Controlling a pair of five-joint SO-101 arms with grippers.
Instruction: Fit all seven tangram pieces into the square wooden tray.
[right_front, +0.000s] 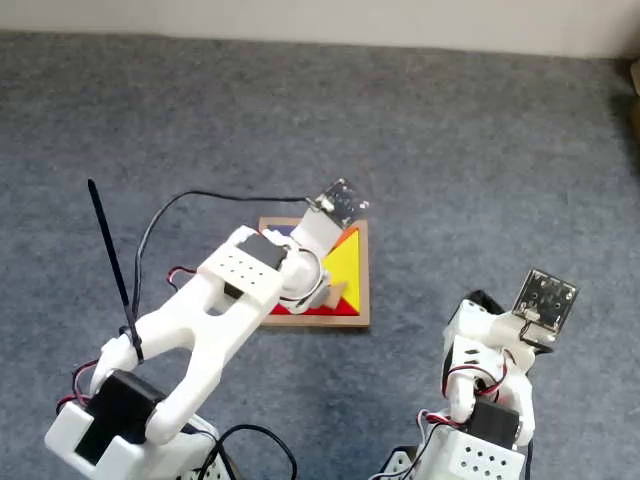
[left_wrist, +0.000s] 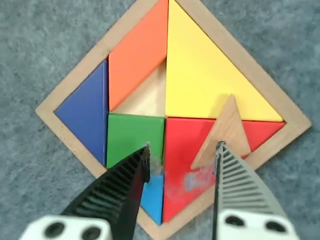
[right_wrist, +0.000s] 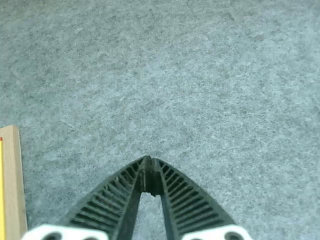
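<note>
- The tray (left_wrist: 65, 131) lies on the grey worktop (right_wrist: 200, 75). Six coloured pieces sit flat in it, and a triangular gap (left_wrist: 145, 100) is bare between the orange, green and yellow ones.
- The seventh piece, a plain wooden triangle (left_wrist: 227, 130), lies loose on top of the red triangle (left_wrist: 180, 145), its tip over the yellow, so it is not seated.
- The left gripper (left_wrist: 183, 147) hangs over the tray with its fingers spread and holding nothing. One fingertip is at the loose triangle's edge, likely placed to nudge or grasp it toward the gap.
- The right gripper (right_wrist: 149, 170) is clenched and empty over the worktop beside the tray, apparently parked out of the way.
</note>
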